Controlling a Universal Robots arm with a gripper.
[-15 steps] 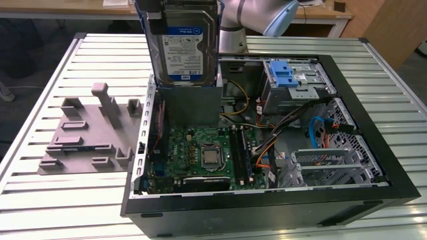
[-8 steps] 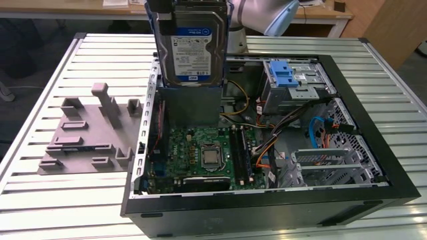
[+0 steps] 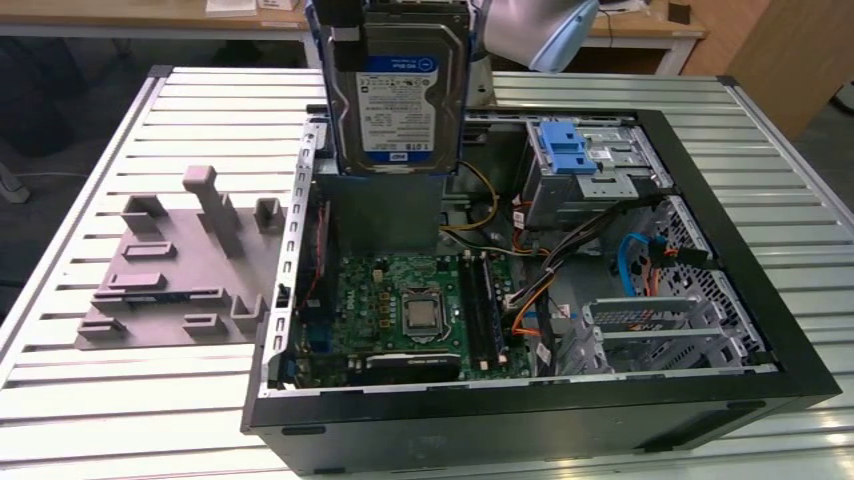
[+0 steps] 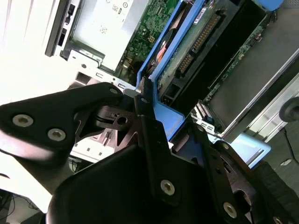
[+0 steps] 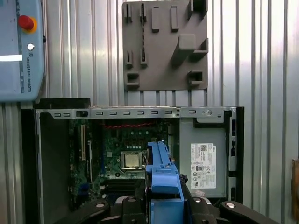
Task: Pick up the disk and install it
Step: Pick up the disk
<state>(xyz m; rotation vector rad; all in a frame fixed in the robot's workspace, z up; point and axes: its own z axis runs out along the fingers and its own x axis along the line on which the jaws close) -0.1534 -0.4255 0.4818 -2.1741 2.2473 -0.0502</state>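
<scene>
The black fingers point(image 4: 152, 140) sit nearest in the second wrist view, closed on the blue bracket point(image 4: 163, 119) that frames the disk point(image 4: 196, 46). In the exterior view the disk point(image 3: 400, 95) hangs upright, clear above the open case point(image 3: 534, 410). It is over the end away from that camera, with the motherboard point(image 3: 400, 300) below and the drive cage point(image 3: 587, 160) towards the exterior view's right.

It likely handles as a dense, rigid block, heavy for its size, with slick metal faces and shock-sensitive insides. The bare circuit board and connector pins on 1 face should not be pinched. The bracket's end seems the sensible hold, though thin plastic may flex under the weight.

The body is silver-grey, and its white label is topped by a blue band.
</scene>
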